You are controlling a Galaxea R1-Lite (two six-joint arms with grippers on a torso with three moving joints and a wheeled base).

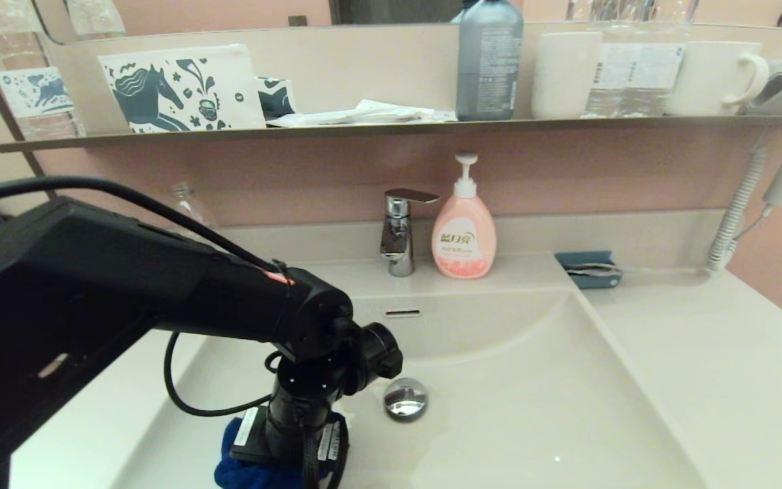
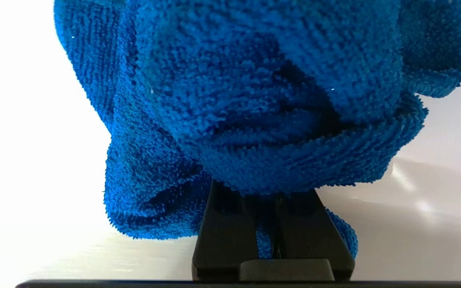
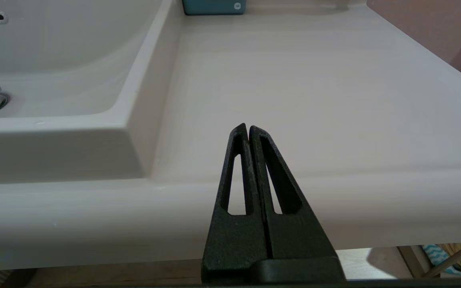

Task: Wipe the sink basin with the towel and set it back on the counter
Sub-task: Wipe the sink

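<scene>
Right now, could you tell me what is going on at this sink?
The left gripper is shut on the blue towel and reaches down into the sink basin, with the towel low over the basin floor just left of the chrome drain plug. It looks to be in the middle of wiping; whether the towel touches the floor is unclear. The right gripper is shut and empty, parked by the front edge of the counter, right of the basin.

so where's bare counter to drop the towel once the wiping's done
The widest bare patch is the counter right of the sink basin, in front of the small teal box. Behind the basin it is crowded by the faucet and pink soap bottle. The left gripper holds the towel in the basin.
</scene>
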